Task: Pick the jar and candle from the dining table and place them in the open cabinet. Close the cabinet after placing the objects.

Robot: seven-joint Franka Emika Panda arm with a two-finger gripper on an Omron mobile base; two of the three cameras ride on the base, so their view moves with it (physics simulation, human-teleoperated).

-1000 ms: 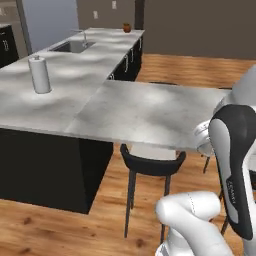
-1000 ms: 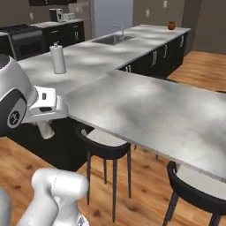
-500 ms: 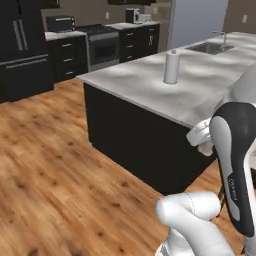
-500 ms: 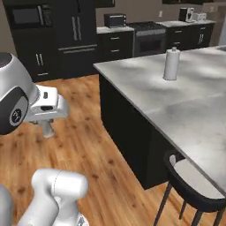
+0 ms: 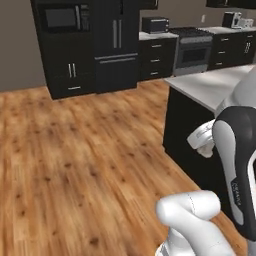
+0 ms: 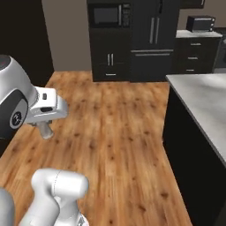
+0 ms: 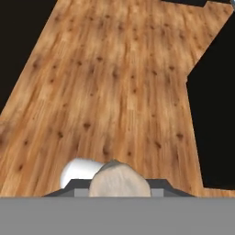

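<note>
- The tool hangs tucked in close to the arm, pointing down at the floor. This looks like a carrying pose for driving rather than a reach. Its jaws are closed around a pale object.
- The wooden floor spreads out below and ahead of the tool, so the base has room to travel.
- A wall of tall black units stands well beyond the tool, across the floor. Whether one of them is the task's cabinet I cannot tell.
- A marble-topped worktop with black sides stands beside the tool, close but apart from it.
- A microwave sits built into the far units, high above the tool's level.
- A pale rounded lump sits right at the tool's tips. It may be the jar or the candle being carried — too unclear to say.
</note>
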